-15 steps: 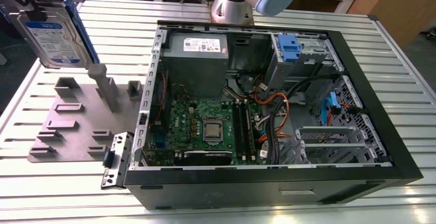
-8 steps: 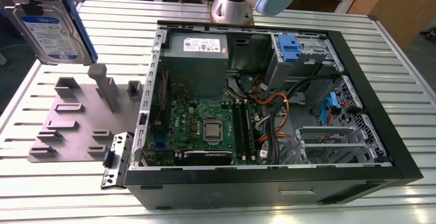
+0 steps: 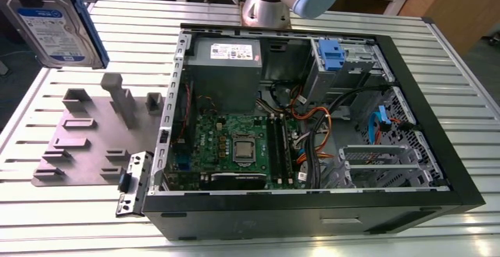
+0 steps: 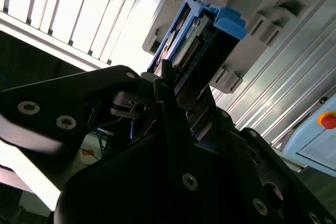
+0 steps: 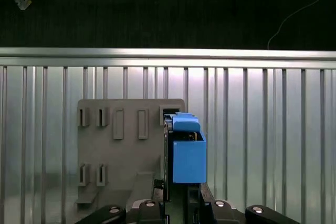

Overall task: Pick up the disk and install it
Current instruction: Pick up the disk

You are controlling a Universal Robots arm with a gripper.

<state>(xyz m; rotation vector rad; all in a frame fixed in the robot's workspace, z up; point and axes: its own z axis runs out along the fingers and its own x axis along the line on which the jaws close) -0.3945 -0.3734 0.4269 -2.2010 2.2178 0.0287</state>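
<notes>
Black tool [image 5: 181, 200] fingers are clamped tight on the disk [image 5: 188, 153], which sticks straight out past the tips edge-on, long axis pointing away from the tool toward the grey slotted holder [image 5: 123, 150] on the tabletop [image 5: 273, 129].

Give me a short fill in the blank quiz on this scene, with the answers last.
The disk is framed by a ___ plastic rail. The gripper is ___ on the disk. The grey fixture plate lies beside the computer case, toward the exterior view's ___. Missing words: blue, shut, left.
</notes>
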